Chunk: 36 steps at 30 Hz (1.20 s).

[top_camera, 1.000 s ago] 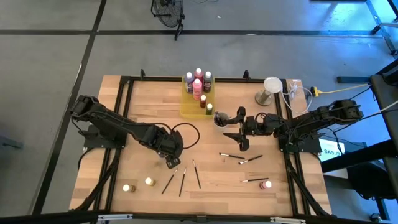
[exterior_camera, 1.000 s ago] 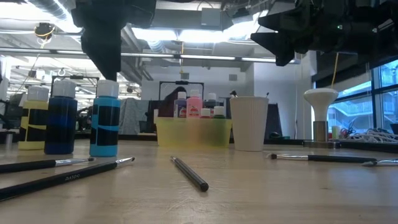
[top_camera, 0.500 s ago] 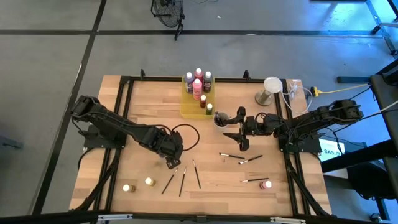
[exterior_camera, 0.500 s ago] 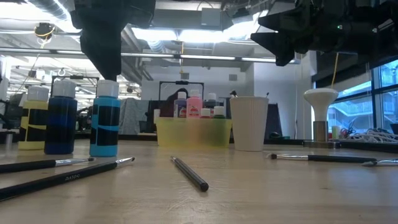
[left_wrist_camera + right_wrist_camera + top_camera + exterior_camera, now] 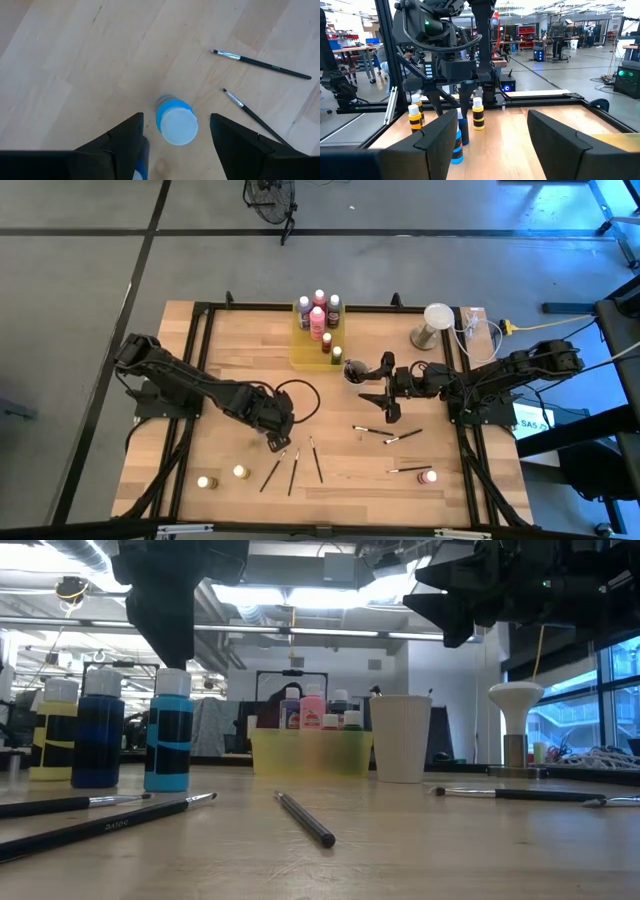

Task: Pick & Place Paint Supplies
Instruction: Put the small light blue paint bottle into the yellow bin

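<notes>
table: pale wood planks, smooth, matt
bottle: glossy plastic, blue, white cap
brushes: dark glossy handles
tray: translucent yellow plastic
frame: black metal

The high view looks straight down on the whole worktop. The low view sits at worktop level, facing the room. The left wrist view looks down closely on a light-blue bottle, shared with the low view.

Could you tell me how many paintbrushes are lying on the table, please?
6. Three brushes lie together beside the left gripper; three more lie spread near the right gripper. Others may be hidden.
</notes>
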Motion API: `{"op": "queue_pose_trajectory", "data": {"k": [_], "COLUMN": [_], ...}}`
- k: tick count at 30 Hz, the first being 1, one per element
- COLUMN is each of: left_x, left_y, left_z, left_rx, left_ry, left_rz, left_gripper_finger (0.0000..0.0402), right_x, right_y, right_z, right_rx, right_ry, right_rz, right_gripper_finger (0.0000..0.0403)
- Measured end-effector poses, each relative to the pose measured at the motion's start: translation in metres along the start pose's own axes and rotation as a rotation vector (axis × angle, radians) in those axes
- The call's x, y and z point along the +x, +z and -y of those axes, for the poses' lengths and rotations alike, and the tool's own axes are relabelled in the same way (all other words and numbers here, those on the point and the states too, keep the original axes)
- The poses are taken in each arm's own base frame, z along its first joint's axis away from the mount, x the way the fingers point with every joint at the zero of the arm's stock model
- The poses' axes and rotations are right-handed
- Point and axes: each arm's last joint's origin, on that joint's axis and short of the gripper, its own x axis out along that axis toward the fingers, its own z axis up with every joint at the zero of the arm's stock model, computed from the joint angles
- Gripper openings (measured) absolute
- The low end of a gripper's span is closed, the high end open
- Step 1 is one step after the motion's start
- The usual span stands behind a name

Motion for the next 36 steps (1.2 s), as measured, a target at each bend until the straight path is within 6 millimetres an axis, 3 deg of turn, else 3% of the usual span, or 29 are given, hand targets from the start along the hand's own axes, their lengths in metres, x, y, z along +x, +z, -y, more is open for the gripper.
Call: {"op": "queue_pose_trajectory", "data": {"k": [13, 26, 36], "left_x": [-0.001, 0.025, 0.027], "left_y": [-0.005, -0.007, -0.003], "left_z": [0.005, 0.009, 0.005], "left_rx": [0.000, 0.045, 0.027], "left_ry": [-0.010, 0.068, 0.072], "left_rz": [-0.009, -0.071, -0.077], "left_gripper_finger": [0.0226, 0.0226, 0.0226], "right_x": [0.000, 0.000, 0.000], "right_y": [0.000, -0.001, -0.002], "right_z": [0.000, 0.000, 0.000], "right_rx": [0.000, 0.000, -0.001], "right_ry": [0.000, -0.001, -0.003], "right_rz": [0.000, -0.009, -0.019], "right_gripper_finger": [0.0242, 0.0242, 0.0242]}}
